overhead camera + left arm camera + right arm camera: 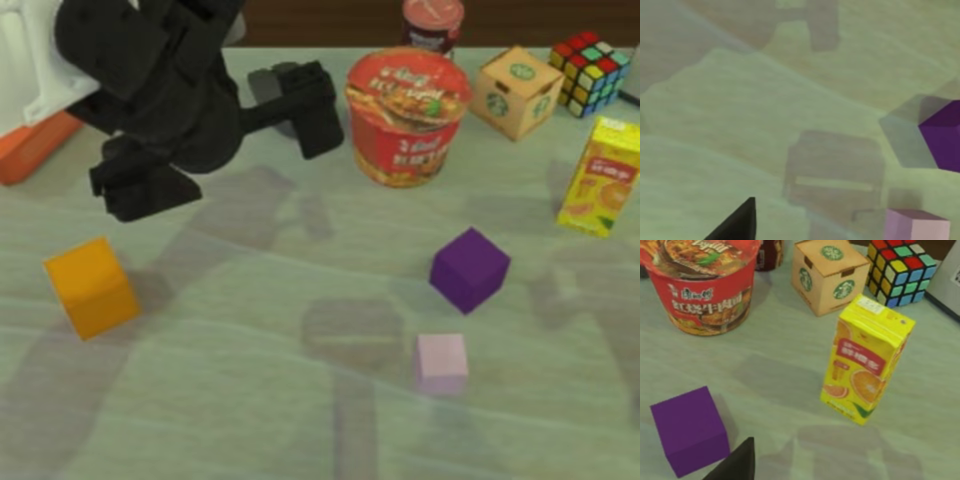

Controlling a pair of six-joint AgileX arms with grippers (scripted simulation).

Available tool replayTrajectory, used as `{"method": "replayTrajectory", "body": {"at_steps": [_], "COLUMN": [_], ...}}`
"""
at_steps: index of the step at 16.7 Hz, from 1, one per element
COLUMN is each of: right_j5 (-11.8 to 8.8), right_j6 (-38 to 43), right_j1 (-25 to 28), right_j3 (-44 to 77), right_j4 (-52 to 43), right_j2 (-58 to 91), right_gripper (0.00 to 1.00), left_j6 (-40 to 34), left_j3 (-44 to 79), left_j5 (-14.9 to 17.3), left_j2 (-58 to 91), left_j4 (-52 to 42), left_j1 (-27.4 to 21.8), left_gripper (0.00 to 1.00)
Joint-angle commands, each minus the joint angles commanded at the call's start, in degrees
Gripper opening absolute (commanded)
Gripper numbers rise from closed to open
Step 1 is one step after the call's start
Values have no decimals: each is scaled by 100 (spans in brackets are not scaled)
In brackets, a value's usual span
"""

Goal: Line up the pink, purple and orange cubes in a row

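The orange cube [90, 287] sits at the table's left. The purple cube [469, 268] stands right of centre, with the small pink cube [442, 361] just in front of it, apart from it. My left gripper [140, 185] hangs high over the back left of the table, open and empty, well away from all three cubes. In the left wrist view one dark fingertip [739, 224] shows, with the pink cube [916, 226] and the purple cube [943, 134] off to one side. My right arm is out of the top view; its wrist view shows one fingertip [737, 464] near the purple cube [689, 429], holding nothing.
Along the back stand a red noodle cup [407, 115], a red can [433, 22], a tan box with green logos [517, 92], a multicoloured puzzle cube [591, 70] and a yellow juice carton [598, 176]. An orange object [30, 110] lies at the back left.
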Motion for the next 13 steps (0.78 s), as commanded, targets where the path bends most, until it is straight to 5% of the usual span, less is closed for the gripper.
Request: {"method": "replayTrajectory", "body": {"at_steps": [13], "right_j5": [11], "right_j6": [-731], "right_j1": [1367], "right_j3": [5333], "right_j4": [-3673], "right_j2": [7040], "right_gripper": [100], "left_j6": [3507], "left_j3": [-6793], "left_j5": [100], "left_j2": [-7502], "left_j4": [4080], "left_j1": [3015], "left_gripper": [100]}}
